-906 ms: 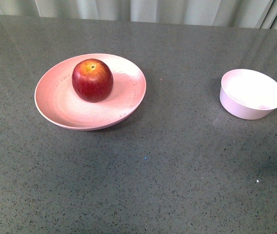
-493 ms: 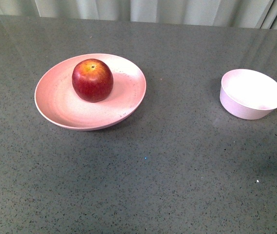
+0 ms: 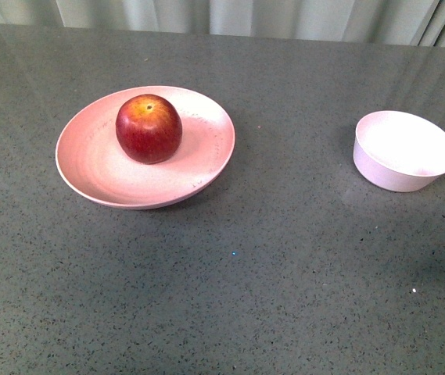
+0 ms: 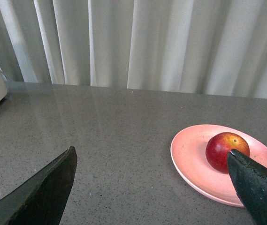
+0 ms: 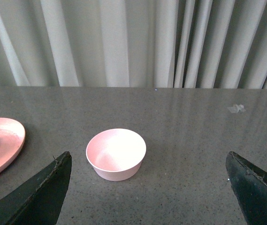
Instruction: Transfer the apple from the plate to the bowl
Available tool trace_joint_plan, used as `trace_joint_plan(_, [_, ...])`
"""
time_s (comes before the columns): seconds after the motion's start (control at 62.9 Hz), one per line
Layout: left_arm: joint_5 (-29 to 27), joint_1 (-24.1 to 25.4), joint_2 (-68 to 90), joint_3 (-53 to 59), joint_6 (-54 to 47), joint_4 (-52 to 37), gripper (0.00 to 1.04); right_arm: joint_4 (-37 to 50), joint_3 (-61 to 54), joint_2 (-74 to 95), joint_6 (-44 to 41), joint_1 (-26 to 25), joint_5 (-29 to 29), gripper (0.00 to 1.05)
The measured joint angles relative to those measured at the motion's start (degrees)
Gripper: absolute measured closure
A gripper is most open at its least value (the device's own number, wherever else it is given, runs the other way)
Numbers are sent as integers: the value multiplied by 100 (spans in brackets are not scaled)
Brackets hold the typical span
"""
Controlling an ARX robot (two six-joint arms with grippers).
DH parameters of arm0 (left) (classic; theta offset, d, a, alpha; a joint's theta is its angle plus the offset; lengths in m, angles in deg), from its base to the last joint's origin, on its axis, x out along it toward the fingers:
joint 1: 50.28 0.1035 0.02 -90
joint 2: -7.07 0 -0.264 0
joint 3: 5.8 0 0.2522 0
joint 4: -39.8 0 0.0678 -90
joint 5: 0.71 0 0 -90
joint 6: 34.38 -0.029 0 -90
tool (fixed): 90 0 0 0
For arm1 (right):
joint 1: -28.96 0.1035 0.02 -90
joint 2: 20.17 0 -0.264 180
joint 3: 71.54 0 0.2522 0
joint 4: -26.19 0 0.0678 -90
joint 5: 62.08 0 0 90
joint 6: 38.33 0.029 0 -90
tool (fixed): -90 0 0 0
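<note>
Nearby, your left gripper (image 4: 151,152) and right gripper (image 5: 148,154) hang with jaws spread wide. Beyond, open grey table (image 3: 230,297) separates the apple (image 3: 148,129), resting on the plate (image 3: 97,168) at left, from the bowl (image 3: 403,152) at right. Curtains (image 3: 230,16) back the far edge.

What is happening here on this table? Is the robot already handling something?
Nothing is being handled at this moment. The round, glossy dark-red apple sits on the wide, shallow pale-pink plate, on the left part of the grey speckled table. The small, deep pale bowl stands apart on the right and is empty. In the wrist views, the left gripper and the right gripper are both open and touch nothing. The move of the apple to the bowl has not yet begun.
</note>
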Motion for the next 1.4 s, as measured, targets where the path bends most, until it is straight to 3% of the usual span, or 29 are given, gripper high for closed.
trace_joint_plan(0.048, [-7, 0, 0, 0, 0, 2, 9, -1016, 444, 721, 619, 162, -1086, 9])
trace_joint_plan(0.079, [-4, 0, 0, 0, -2, 0, 9, -1436, 664, 1202, 927, 48, -1523, 9])
trace_joint_plan(0.127, [0, 0, -2, 0, -2, 2, 9, -1567, 846, 1746, 1163, -210, -1622, 9])
trace_joint_plan(0.223, [2, 0, 0, 0, -2, 0, 9, -960, 1113, 2684, 1174, -986, -1019, 9])
trace_joint_plan(0.397, [0, 0, 0, 0, -2, 0, 9, 798, 1674, 4854, 269, -1611, -87, 9])
trace_joint_plan(0.461, [0, 0, 0, 0, -2, 0, 9, 1408, 1985, 5956, 111, -1611, 302, 9])
trace_joint_plan(0.652, [0, 0, -2, 0, -2, 0, 9, 2011, 2708, 7705, 59, -1443, 457, 9])
trace_joint_plan(0.97, [0, 0, 0, 0, -2, 0, 9, 2037, 3993, 9757, 109, -918, 702, 9])
trace_joint_plan(1.336, [0, 0, -2, 0, -2, 2, 9, 1801, 4892, 10874, 179, -466, 717, 9])
trace_joint_plan(1.399, [0, 0, 0, 0, -2, 0, 9, 1779, 4972, 10987, 195, -428, 717, 14])
